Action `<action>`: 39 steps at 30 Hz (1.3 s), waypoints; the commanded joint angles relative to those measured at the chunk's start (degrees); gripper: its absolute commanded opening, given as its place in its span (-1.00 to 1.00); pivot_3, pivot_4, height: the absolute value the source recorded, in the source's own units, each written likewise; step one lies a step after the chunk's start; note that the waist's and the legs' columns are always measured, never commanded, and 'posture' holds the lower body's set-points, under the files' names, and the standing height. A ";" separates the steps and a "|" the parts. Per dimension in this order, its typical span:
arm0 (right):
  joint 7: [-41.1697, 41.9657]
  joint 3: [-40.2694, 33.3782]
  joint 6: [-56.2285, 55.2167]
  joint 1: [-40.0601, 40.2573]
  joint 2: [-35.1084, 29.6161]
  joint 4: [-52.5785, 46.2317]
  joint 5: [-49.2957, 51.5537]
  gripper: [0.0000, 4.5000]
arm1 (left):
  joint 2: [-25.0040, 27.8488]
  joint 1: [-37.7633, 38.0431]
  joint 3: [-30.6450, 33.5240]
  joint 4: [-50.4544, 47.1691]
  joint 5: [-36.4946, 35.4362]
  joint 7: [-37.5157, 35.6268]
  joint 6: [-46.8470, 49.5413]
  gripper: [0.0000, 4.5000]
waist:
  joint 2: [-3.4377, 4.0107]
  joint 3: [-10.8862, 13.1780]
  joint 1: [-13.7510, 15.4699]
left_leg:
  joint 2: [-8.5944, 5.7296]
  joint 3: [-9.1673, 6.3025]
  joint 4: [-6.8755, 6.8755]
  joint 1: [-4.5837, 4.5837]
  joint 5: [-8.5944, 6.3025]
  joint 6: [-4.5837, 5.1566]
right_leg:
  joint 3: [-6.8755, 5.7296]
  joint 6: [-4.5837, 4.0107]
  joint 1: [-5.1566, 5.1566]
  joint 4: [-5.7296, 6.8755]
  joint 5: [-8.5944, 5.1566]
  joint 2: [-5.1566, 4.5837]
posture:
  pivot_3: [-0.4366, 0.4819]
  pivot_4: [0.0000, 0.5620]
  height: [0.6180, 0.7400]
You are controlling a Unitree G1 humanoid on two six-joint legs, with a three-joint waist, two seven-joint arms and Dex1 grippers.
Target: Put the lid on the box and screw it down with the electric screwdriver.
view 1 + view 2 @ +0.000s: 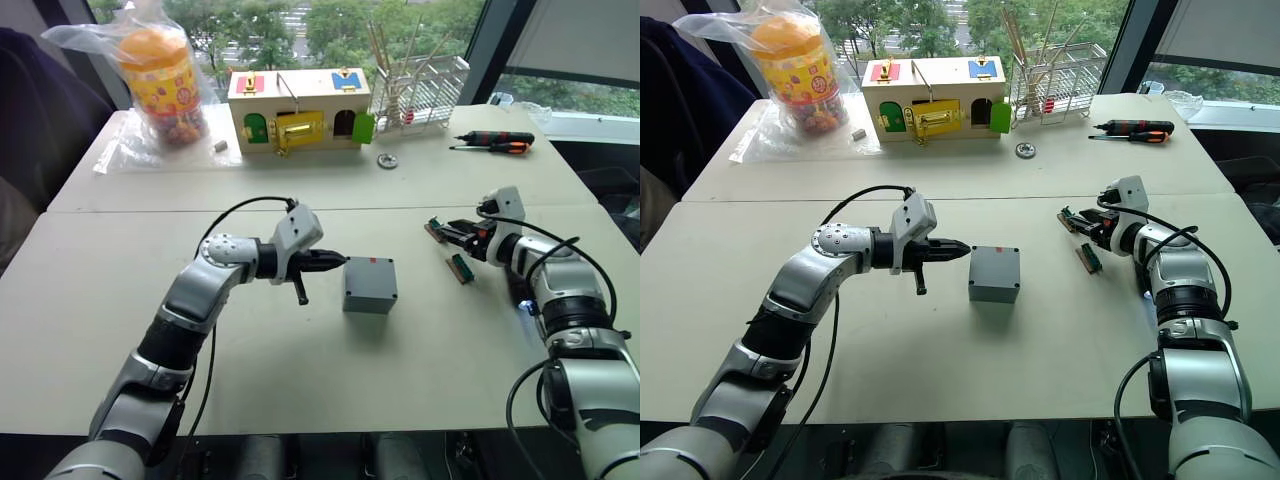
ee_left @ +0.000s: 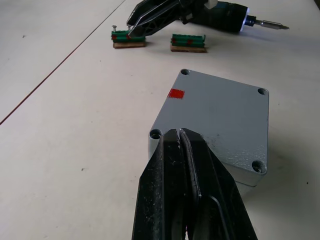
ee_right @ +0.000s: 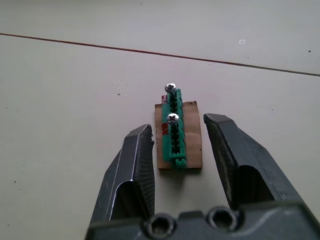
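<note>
Currently, left to right on the pale table: my left gripper, jaws pressed together on nothing, tip just beside the small grey plastic box, whose flat grey lid with a red mark already sits on top. Right gripper, jaws part open, straddles a green connector strip holding two screws. Dark electric screwdriver lies nearby. Advice: lift one screw straight, steadying the box meanwhile.
</note>
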 commanded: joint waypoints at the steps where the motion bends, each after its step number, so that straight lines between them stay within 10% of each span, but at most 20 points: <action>1: 0.31 -0.66 -1.71 -2.01 -0.01 0.34 -0.23 -0.20 | -0.03 -0.38 0.29 -1.58 -0.71 0.31 -0.51 -1.00 | 0.00 0.00 -0.02 | 0.00 0.00 0.00 0.00 0.00 0.00 | 0.00 0.00 0.00 0.00 0.00 0.01 | -0.05 -0.47 0.48; 6: 0.24 -0.56 -2.19 -2.78 0.63 1.58 -0.69 -0.20 | -0.12 -0.31 -0.21 -1.24 -0.45 0.51 -0.83 -1.00 | 0.00 0.00 0.00 | 0.01 0.00 0.00 0.00 0.00 0.00 | 0.00 0.00 0.00 0.00 0.00 0.00 | -0.05 -0.47 0.48; 10: 0.40 -0.54 -2.36 -2.90 0.92 2.02 -0.92 -0.98 | 0.02 -0.20 -0.36 -1.35 -0.46 0.64 -0.79 -1.00 | 0.00 0.00 -0.03 | 0.01 0.00 -0.01 0.00 0.00 -0.01 | 0.00 0.00 0.00 0.00 0.00 0.01 | -0.05 -0.47 0.48; 31: -0.92 -3.65 2.18 -0.38 -0.10 -10.45 1.55 -0.98 | -0.11 -0.77 -0.21 -0.69 -0.69 0.46 -1.07 -1.00 | 0.00 0.00 0.01 | 0.02 0.00 -0.01 0.00 0.00 -0.01 | 0.00 0.00 0.00 0.00 0.00 0.00 | -0.05 -0.47 0.48; 39: 5.48 -5.18 22.98 13.42 -1.72 -44.96 16.23 -0.98 | 5.05 2.02 -0.28 -8.11 -4.71 -4.41 3.50 -1.00 | 0.01 0.00 0.21 | 0.08 -0.12 -0.05 0.00 0.00 -0.01 | 0.00 0.00 -0.01 0.00 0.00 0.02 | -0.05 -0.47 0.48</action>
